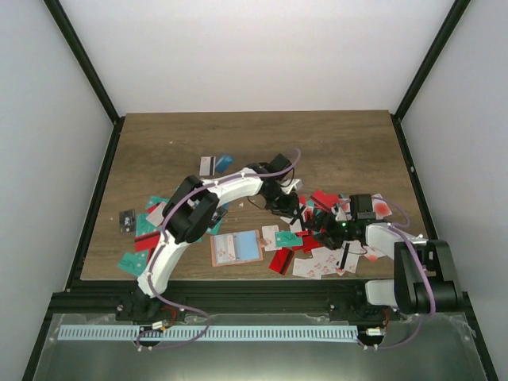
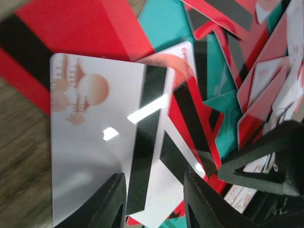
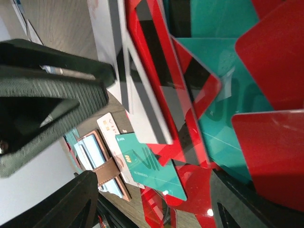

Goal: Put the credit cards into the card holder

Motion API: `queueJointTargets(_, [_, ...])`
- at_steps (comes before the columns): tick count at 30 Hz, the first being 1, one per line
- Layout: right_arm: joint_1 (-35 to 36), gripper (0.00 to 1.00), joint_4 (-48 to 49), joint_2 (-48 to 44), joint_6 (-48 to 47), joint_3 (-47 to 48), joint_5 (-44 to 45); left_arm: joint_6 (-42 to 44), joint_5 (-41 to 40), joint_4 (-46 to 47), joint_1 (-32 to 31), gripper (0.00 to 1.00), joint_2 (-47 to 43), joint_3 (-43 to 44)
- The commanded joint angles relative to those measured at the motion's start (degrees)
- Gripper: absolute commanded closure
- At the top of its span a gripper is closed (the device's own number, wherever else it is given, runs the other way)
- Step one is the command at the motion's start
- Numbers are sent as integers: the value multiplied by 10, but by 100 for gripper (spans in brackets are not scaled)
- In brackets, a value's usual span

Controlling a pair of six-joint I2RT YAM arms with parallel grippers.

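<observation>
Top external. Brown wooden surface (image 1: 159,151) carrying: card holder (image 1: 236,248), salmon-pink, opened flat near the front edge, just left of the main heap. Also credit cards (image 1: 317,238), teal, red and white, heaped right of centre. Smaller scatter at the left edge, two more lying apart farther back. Reaching across from the left, left pincer (image 1: 292,210), tips down at the heap's far-left side. Low over the heap from the right, right pincer (image 1: 327,230), close beside the other. Jaw positions too small to read from above.

Left wrist. Same left pincer (image 2: 153,190): two black fingers (image 2: 114,199) standing apart, astride the lower end of a white card (image 2: 95,142) with a black stripe and a pale orange picture. Card lying flat, showing through the gap, not clamped. Red and teal cards overlapping to the right, bare wood at the left.

Right wrist. Same right pincer (image 3: 102,126): jaws wide apart, nothing between them. Red and teal cards filling the right, several black-striped. At the heap's edge, teal chip card (image 3: 142,166). Just beyond it, card holder, opened, with brown strap (image 3: 107,168).
</observation>
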Motion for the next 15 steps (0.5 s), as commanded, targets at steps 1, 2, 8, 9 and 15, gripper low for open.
queueJointTargets(1, [-13,34,38,18,7,-16,-7,25,8,-30,-13,64,22,18])
queueJointTargets(2, [-15,34,47,22,8,-18,-9,27,5,-32,-13,65,24,18])
queueJointTargets(8, [-23,43,90,39,14,-35,-22,42,-16,-52,-15,67,32,11])
queueJointTargets(9, [-24,45,97,41,16,-38,-23,44,-16,-54,-15,67,32,10])
queueJointTargets(15, [-27,50,140,41,26,-54,-32,49,-17,-54,-16,68,34,1])
